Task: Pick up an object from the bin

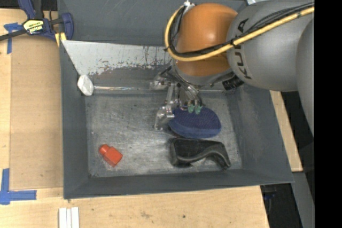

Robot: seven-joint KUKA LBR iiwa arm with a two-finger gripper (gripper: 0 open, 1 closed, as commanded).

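Note:
My gripper (pixel 178 112) hangs under the arm's wrist in the middle of the bin, low over the floor. Its two metal fingers stand apart, so it is open, with nothing between them. The left fingertip (pixel 162 117) is down near the bare floor. The right one rests at the upper left edge of a dark blue oval pad (pixel 199 125) that lies flat just right of the gripper. Directly in front of that pad lies a black curved handle-like thing (pixel 199 154), close to the bin's front wall.
A small red cap-like piece (pixel 110 155) lies at the front left of the bin. A white crumpled lump (pixel 85 85) sits in the back left corner. The arm and its orange cover hide the bin's back right part.

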